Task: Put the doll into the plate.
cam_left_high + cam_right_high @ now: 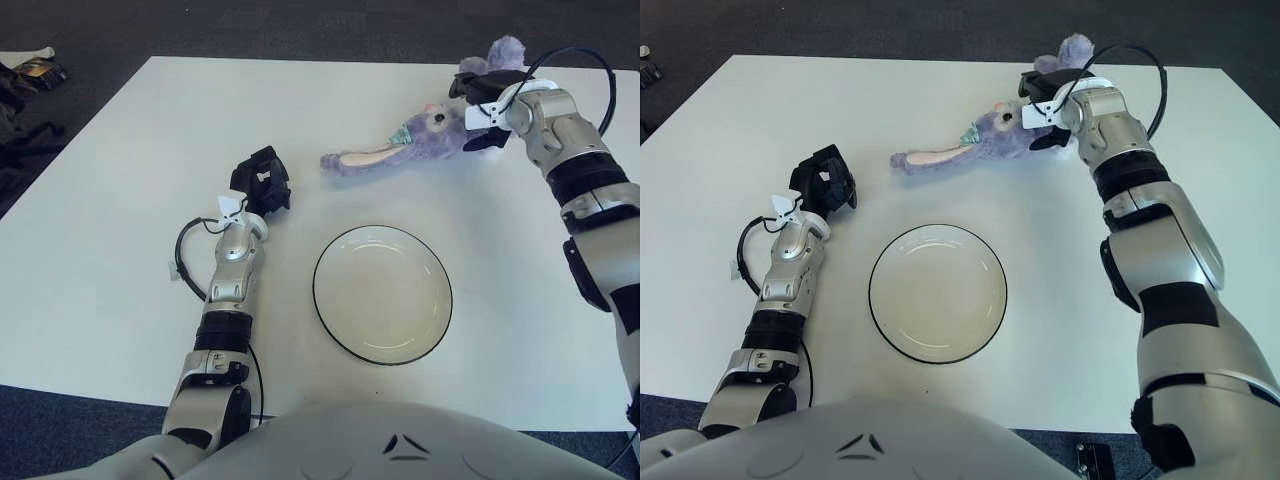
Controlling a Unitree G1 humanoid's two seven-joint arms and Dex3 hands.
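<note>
Two hands: one at work far right, one idle on the left
Right hand point(487, 103): at the far right of the table, black fingers still open around the body of the doll, wrist bent toward the left
Doll point(425, 135): purple plush rabbit at the far right part of the table, well apart from the plate; its head with one dark eye faces the near side, its long ear with a pink inner side stretches left and lies on the table; a purple tuft of it shows beyond the right hand
Doll's contact: whether the body sits on the table or is raised a little between the fingers, I cannot tell
Plate point(344, 248): round, pale, with a dark rim, in the middle of the table on the near side, with nothing in it
Left hand point(262, 181): left of the plate and near-left of the ear tip, black fingers curled in, holding nothing
Cable point(184, 262): black loop beside the left forearm, on the left
Table point(120, 200): white, with dark floor around it
Clutter point(30, 72): small dark things on the floor at the far left, too unclear to name
</note>
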